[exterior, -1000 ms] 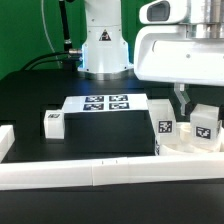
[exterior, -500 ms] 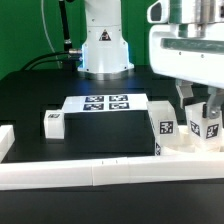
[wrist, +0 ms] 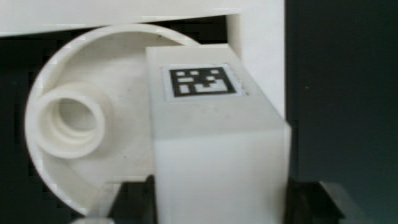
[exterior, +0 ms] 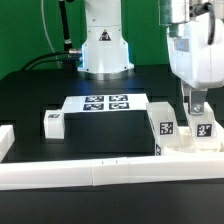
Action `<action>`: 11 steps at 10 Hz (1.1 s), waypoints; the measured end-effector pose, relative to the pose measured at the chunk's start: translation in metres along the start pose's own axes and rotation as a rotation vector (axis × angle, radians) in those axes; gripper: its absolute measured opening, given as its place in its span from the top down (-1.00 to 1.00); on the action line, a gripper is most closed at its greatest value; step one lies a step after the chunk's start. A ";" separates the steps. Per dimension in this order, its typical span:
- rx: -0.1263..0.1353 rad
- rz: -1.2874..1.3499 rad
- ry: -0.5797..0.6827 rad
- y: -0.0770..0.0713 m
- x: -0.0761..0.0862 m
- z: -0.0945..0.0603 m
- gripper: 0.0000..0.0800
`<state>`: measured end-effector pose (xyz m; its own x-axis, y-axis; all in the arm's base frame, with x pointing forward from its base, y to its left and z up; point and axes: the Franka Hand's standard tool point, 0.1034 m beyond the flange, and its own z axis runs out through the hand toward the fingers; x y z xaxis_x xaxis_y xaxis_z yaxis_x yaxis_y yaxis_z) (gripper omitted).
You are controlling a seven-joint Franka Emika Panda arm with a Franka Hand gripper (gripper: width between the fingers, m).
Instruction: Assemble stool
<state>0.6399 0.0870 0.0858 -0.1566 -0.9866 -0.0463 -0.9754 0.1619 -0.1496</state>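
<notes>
My gripper (exterior: 197,110) is shut on a white leg block (exterior: 204,128) with a square tag and holds it at the exterior view's right, just beside the round seat (exterior: 160,120), which lies flat by the rails. In the wrist view the leg block (wrist: 214,140) fills the space between my dark fingers (wrist: 135,205), with the gripper (wrist: 217,208) closed on its sides. The seat (wrist: 80,110) lies right behind the block, one round socket hole showing. A second leg block (exterior: 55,122) lies at the exterior view's left. The third stands just left of the held block in the exterior view.
The marker board (exterior: 105,103) lies flat on the black table behind the parts. A long white rail (exterior: 90,175) runs along the front, with another rail piece (exterior: 5,140) at the exterior view's left. The robot base (exterior: 105,45) stands at the back.
The hand has turned and moved a little at the same height, so its body now looks narrower. The held leg block has turned in place.
</notes>
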 end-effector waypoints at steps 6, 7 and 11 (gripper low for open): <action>0.068 0.445 -0.090 0.013 -0.004 -0.001 -0.02; 0.069 0.419 -0.087 0.014 -0.004 -0.001 -0.02; 0.088 0.094 -0.101 0.010 -0.015 -0.015 -0.61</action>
<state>0.6297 0.1032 0.1001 -0.2256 -0.9605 -0.1628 -0.9393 0.2588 -0.2253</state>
